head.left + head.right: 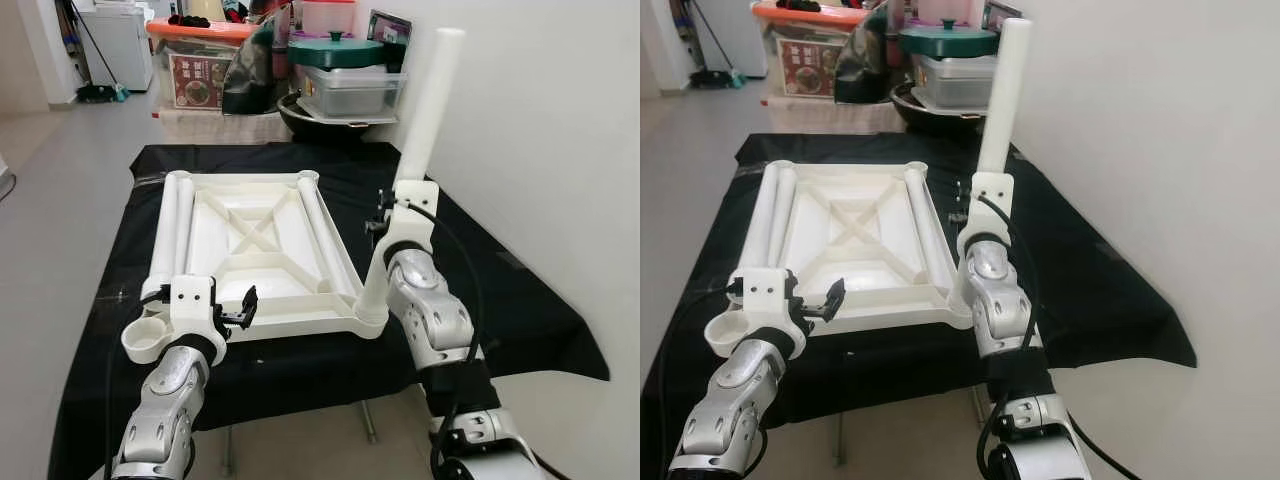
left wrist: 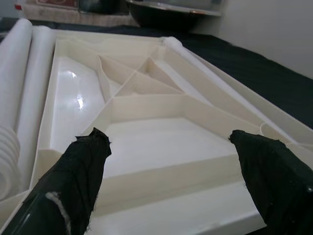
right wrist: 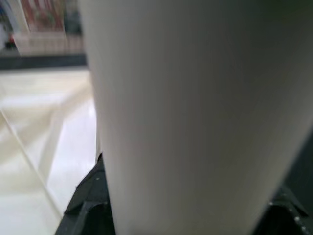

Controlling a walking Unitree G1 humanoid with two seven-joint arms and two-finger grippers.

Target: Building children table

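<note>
Our right hand (image 1: 392,215) pinches the leg (image 1: 428,110); we should keep it upright over the tabletop's (image 1: 255,240) corner socket, left hand (image 1: 235,312) spread.

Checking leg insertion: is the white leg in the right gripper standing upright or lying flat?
Roughly upright, leaning slightly. The white leg rises from the near right corner of the tabletop, with the right gripper shut around it.

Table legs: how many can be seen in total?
4. Two legs lie side by side along the tabletop's left edge, one leg along its right edge, and the right pincer holds one upright at the near right corner.
</note>
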